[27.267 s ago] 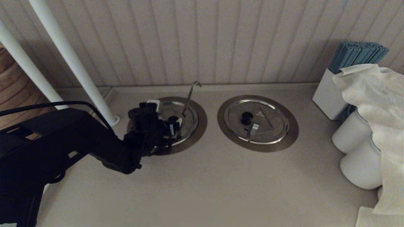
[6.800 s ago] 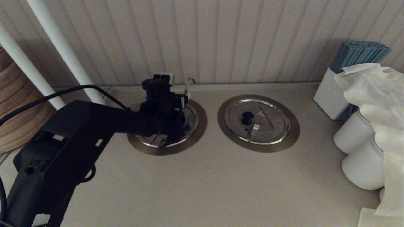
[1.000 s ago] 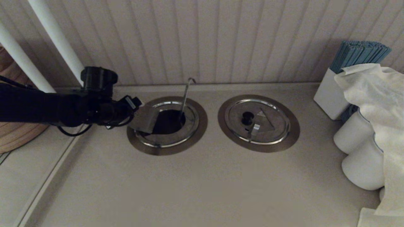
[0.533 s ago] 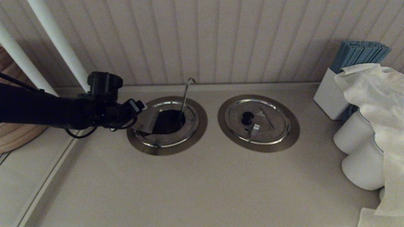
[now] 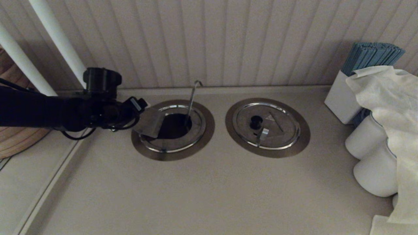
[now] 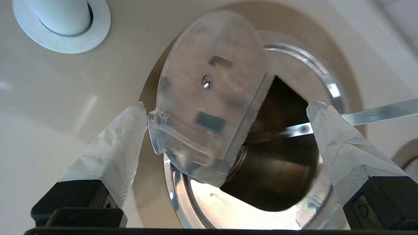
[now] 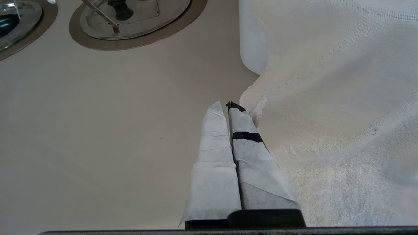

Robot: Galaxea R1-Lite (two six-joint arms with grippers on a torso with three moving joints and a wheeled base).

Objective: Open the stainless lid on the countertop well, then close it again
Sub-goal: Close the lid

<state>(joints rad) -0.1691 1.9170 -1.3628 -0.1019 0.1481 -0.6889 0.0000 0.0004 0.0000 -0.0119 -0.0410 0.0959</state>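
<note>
Steel lid [image 6: 209,107] stands folded up over the well [image 5: 173,130], between the left gripper [image 6: 225,111]'s spread, empty fingers; right gripper [image 7: 228,111] clenched, parked far off.

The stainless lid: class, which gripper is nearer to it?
Left. The left gripper is open beside the raised stainless lid, fingers apart either side. The right gripper is shut, far off by the white cloth.
</note>
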